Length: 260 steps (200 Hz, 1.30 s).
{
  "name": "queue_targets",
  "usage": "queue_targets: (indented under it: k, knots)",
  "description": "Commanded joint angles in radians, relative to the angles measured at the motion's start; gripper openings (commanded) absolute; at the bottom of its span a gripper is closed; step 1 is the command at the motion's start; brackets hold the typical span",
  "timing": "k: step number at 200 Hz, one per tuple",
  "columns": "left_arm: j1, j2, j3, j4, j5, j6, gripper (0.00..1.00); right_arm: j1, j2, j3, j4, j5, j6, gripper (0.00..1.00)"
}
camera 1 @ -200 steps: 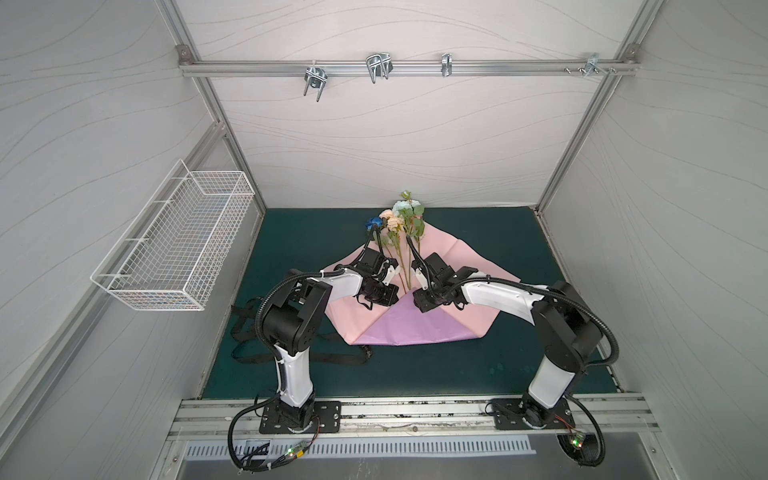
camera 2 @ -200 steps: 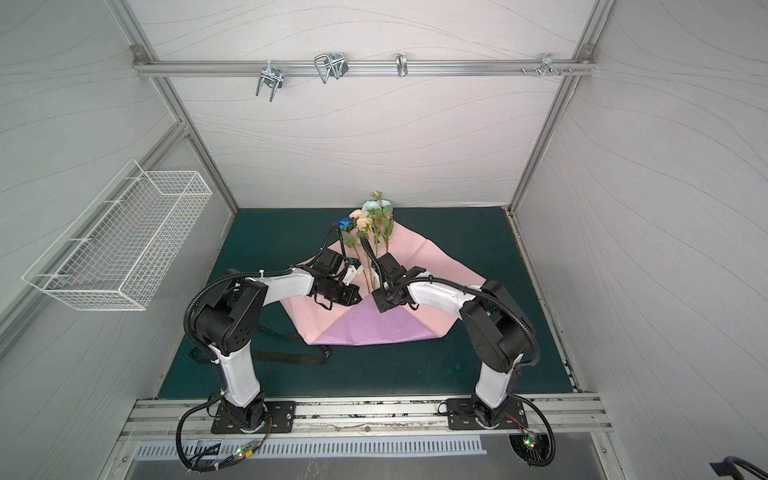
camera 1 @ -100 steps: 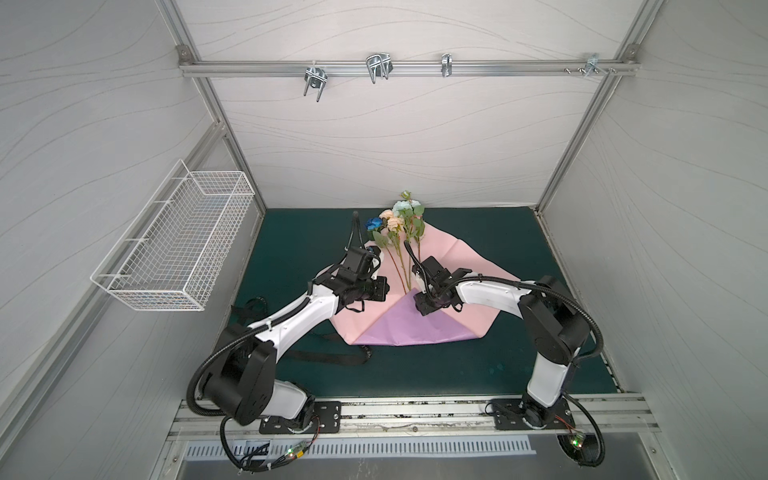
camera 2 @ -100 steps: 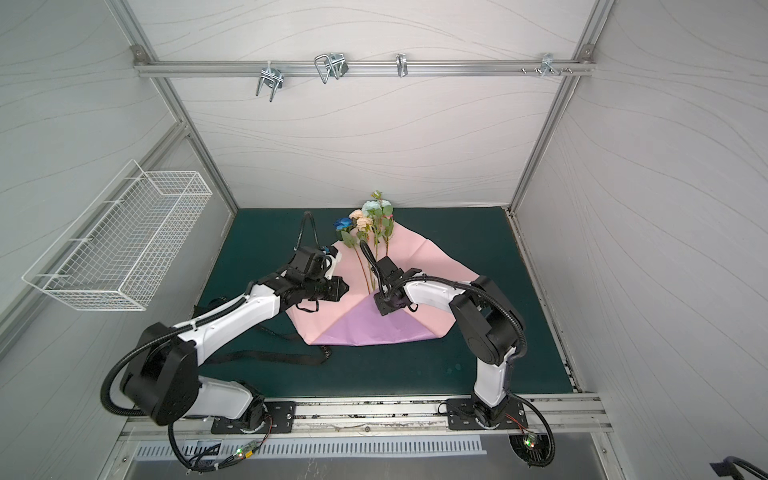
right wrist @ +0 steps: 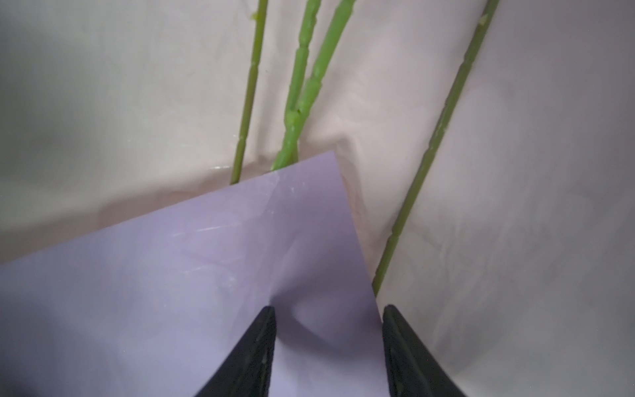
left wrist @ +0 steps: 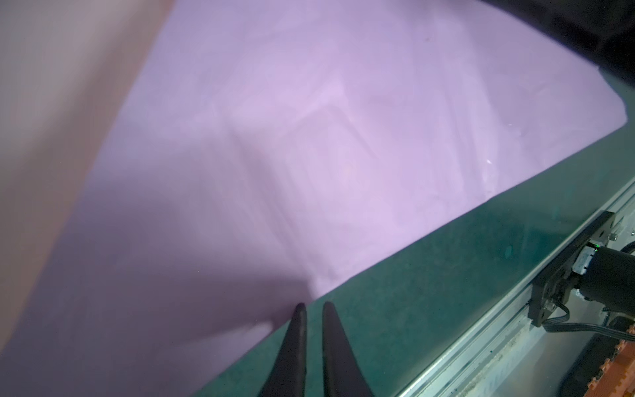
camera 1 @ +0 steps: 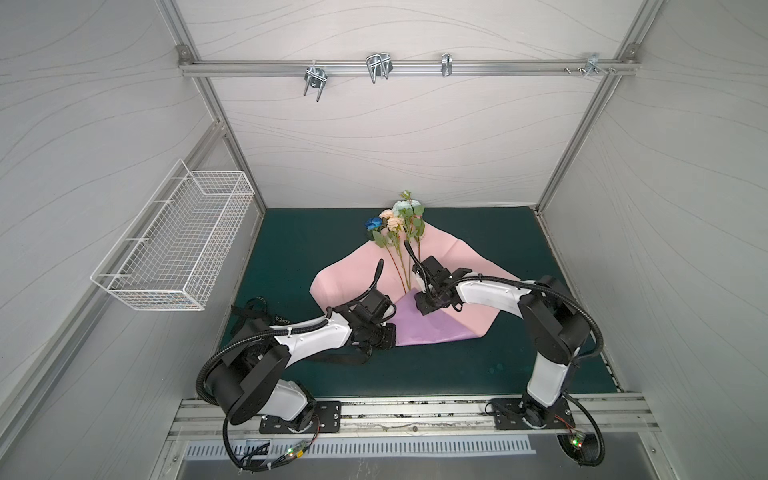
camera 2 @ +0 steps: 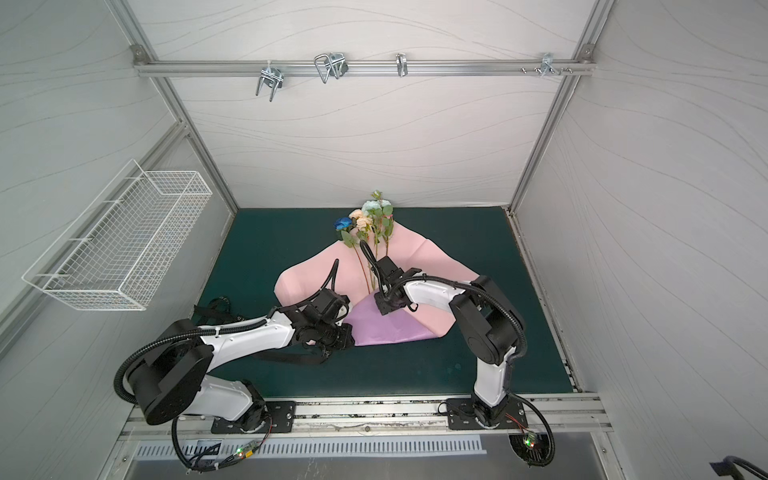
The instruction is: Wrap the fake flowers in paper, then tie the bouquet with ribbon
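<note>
The bouquet of fake flowers (camera 1: 399, 220) (camera 2: 370, 216) lies on the pink paper sheet (camera 1: 361, 270), heads toward the back wall. Its green stems (right wrist: 302, 86) run under the sheet's folded-over lilac flap (camera 1: 432, 328) (camera 2: 386, 328). My right gripper (camera 1: 422, 305) (right wrist: 328, 309) is open, its fingers spread over the flap's corner beside one stem, gripping nothing. My left gripper (camera 1: 388, 336) (left wrist: 312, 306) hovers low over the green mat at the flap's near left edge. Its fingers are almost together with nothing between them.
A black ribbon (camera 1: 257, 307) with light lettering lies on the mat at the left and trails under my left arm. A white wire basket (camera 1: 174, 245) hangs on the left wall. A metal rail (camera 1: 415, 411) runs along the front edge.
My left gripper has drawn back from beside the stems and moved to the lilac flap's near edge. The right gripper has barely moved.
</note>
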Motion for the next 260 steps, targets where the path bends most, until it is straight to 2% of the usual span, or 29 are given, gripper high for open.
queue_targets:
  k: [1,35,60,93,134,148,172,183,217,238,260]
  knots:
    - [0.0,0.002,-0.026,-0.026,-0.052,-0.052,0.12,0.004,0.008,0.005,-0.012,0.012,0.011,0.53]
    - [0.006,0.024,-0.037,-0.08,-0.131,-0.099,0.1,0.001,0.011,0.006,-0.013,0.011,0.01,0.52]
    - [0.006,-0.01,-0.041,-0.108,-0.154,-0.119,0.12,0.0,0.003,0.01,-0.03,0.007,0.003,0.52]
    - [0.006,-0.027,-0.02,-0.119,-0.125,-0.111,0.13,0.0,-0.071,0.048,-0.106,0.01,0.006,0.54]
    - [0.007,-0.047,0.011,-0.111,-0.071,-0.108,0.13,0.008,-0.233,0.05,-0.271,0.084,0.083,0.56]
    - [0.007,-0.051,0.015,-0.111,-0.062,-0.111,0.12,0.021,-0.292,0.01,-0.314,0.075,0.137,0.53]
    - [0.007,-0.048,0.023,-0.112,-0.052,-0.108,0.12,0.088,-0.379,-0.085,-0.345,0.0,0.244,0.35]
    - [0.006,-0.044,0.028,-0.111,-0.045,-0.108,0.11,0.129,-0.402,-0.119,-0.348,-0.027,0.294,0.31]
    - [0.008,-0.037,0.039,-0.11,-0.02,-0.104,0.1,0.18,-0.401,-0.204,-0.33,-0.073,0.382,0.31]
    - [0.007,-0.047,0.051,-0.117,-0.001,-0.099,0.1,0.165,-0.384,-0.228,-0.318,-0.07,0.379,0.31]
    - [0.01,-0.066,0.063,-0.137,-0.04,-0.099,0.1,0.15,-0.363,-0.251,-0.296,-0.075,0.366,0.31]
